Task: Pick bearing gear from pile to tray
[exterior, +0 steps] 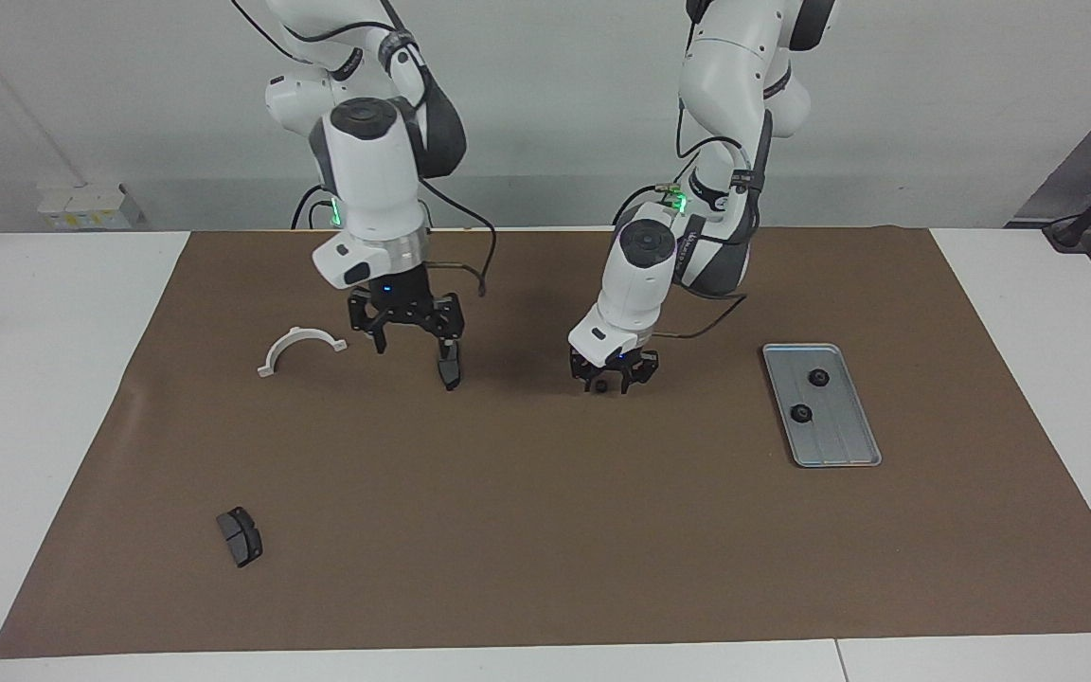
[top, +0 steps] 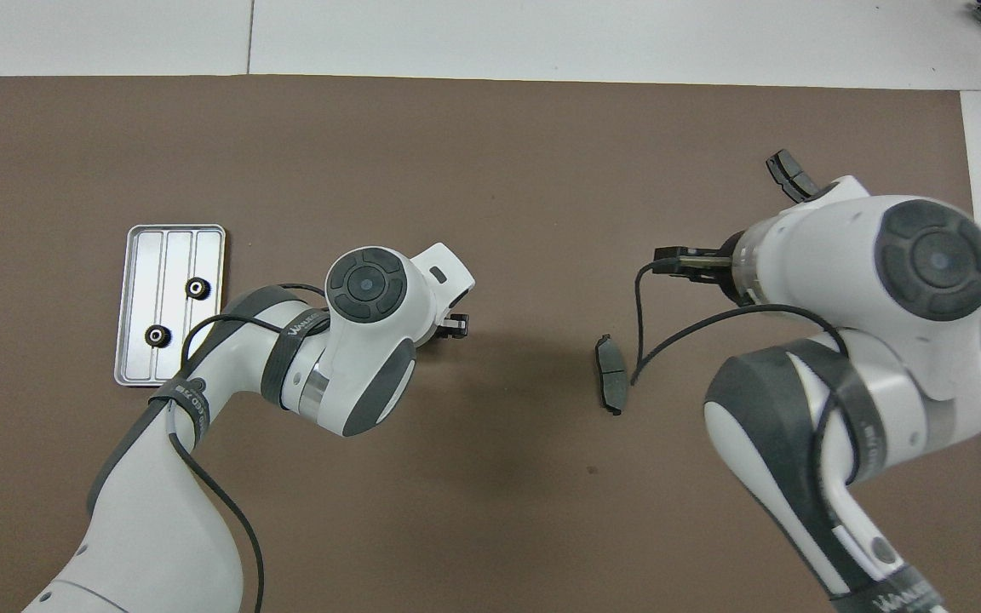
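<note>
1. the gear [exterior: 599,386] i am after is a small black round thing low at the brown mat [exterior: 545,549], about mid-table, between the tray and the nearer brake pad.
2. my left gripper [exterior: 612,382] is down right at that gear. whether it is pinching the gear or merely set around it, i cannot tell.
3. only the facing view shows this gear. from overhead my own left wrist covers it, and just a black tip of the left gripper [top: 455,325] pokes out.
4. the tray [exterior: 830,450] lies flat on the mat toward my left arm's end of the table, well apart from the gear at my left gripper. two more black gears rest in it, one [exterior: 818,378] nearer to me and one [exterior: 800,413] farther. overhead shows the tray [top: 137,255] but for a corner under my left arm, with faint lengthwise ribs and both gears [top: 195,289] [top: 157,335] on it.
5. a dark brake pad [exterior: 449,365] lies on the mat toward my right arm's end; overhead it [top: 611,375] lies clear of both arms.
6. my right gripper [exterior: 406,333] hangs above the mat between that pad and the white half-ring [exterior: 299,349], fingers spread wide and holding nothing. overhead it [top: 686,262] shows side-on.
7. the half-ring appears only in the facing view; overhead my right arm hides it.
8. a second brake pad [exterior: 240,535] lies far out from me toward my right arm's end; overhead nearly all of it shows past my right arm.
</note>
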Robot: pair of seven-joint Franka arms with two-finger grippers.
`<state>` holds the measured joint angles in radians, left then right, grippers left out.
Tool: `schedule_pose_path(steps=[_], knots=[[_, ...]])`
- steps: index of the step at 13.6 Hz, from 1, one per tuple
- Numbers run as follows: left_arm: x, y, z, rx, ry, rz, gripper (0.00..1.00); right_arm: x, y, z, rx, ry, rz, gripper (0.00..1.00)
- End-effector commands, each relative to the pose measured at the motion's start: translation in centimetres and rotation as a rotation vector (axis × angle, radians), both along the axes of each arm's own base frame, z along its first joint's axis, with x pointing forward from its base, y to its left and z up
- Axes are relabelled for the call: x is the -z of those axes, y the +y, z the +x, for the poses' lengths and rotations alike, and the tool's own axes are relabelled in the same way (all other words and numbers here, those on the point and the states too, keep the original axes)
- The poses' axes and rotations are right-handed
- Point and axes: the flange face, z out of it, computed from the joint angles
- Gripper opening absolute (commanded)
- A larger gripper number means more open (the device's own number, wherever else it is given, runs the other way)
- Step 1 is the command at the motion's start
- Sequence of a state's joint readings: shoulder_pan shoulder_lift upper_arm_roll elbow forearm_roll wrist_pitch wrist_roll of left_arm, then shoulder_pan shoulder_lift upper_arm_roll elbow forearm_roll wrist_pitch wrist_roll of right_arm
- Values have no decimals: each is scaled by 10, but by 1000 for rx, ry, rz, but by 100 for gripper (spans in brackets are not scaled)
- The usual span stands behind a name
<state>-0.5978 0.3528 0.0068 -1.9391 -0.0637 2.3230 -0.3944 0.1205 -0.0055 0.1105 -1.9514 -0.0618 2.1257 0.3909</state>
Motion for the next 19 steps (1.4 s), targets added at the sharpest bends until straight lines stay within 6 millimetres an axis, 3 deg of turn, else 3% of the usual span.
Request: schedule_pose_path(steps=[1, 4, 7, 16, 19], knots=[[1, 1, -13, 3, -7, 9, 59, -47, -41, 8, -31, 45, -8, 100], [1, 0, -13, 3, -10, 8, 54, -99, -79, 18, -39, 57, -18, 100], [2, 0, -14, 4, -8, 8, 45, -124, -103, 19, -10, 77, -27, 100], [2, -3, -17, 12, -8, 8, 1, -110, -108, 4, -3, 173, -23, 100], [-4, 3, -5, -4, -17, 4, 0, -112, -106, 4, -45, 167, -27, 100]])
